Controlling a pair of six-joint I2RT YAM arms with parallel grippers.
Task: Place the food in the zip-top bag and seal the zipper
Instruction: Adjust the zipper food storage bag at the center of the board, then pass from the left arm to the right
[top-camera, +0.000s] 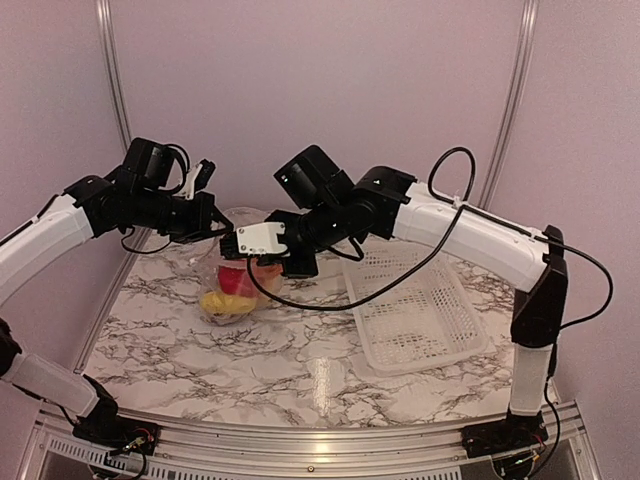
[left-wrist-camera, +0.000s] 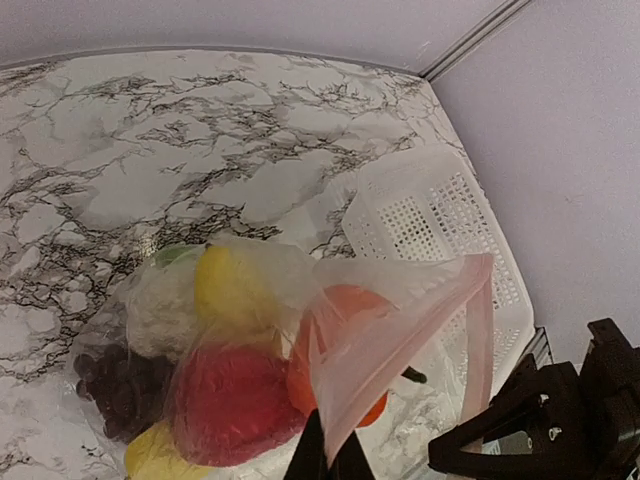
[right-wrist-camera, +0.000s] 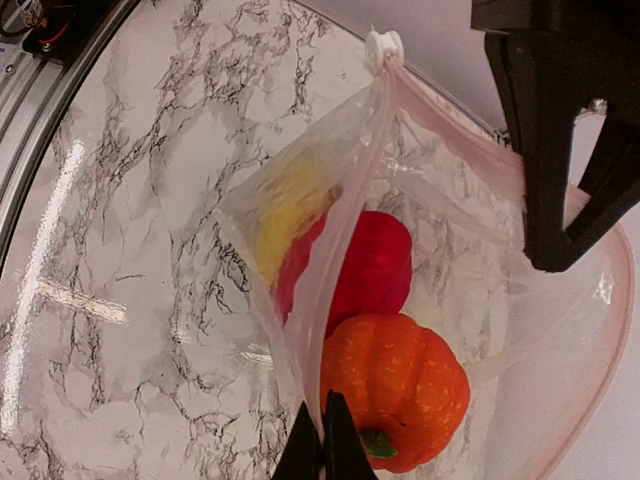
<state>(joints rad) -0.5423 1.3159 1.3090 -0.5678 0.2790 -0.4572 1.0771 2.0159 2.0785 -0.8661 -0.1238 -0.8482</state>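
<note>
The clear zip-top bag (top-camera: 232, 292) hangs just above the marble table, held up between both grippers. Inside it the left wrist view shows white cauliflower (left-wrist-camera: 155, 300), dark grapes (left-wrist-camera: 118, 385), a yellow piece (left-wrist-camera: 228, 285), the red pepper (left-wrist-camera: 235, 405) and the orange round fruit (left-wrist-camera: 345, 315). My left gripper (left-wrist-camera: 328, 458) is shut on the bag's mouth edge with its zipper strip (left-wrist-camera: 400, 335). My right gripper (right-wrist-camera: 322, 452) is shut on the same edge (right-wrist-camera: 350, 190), next to the orange fruit (right-wrist-camera: 400, 390) and red pepper (right-wrist-camera: 370, 265). Both grippers (top-camera: 215, 228) (top-camera: 243, 243) are close together.
The white lattice basket (top-camera: 415, 305) sits empty on the table right of the bag; it also shows in the left wrist view (left-wrist-camera: 440, 210). Purple walls close in the back and sides. A small white tab (right-wrist-camera: 383, 45) sits at the bag's far corner.
</note>
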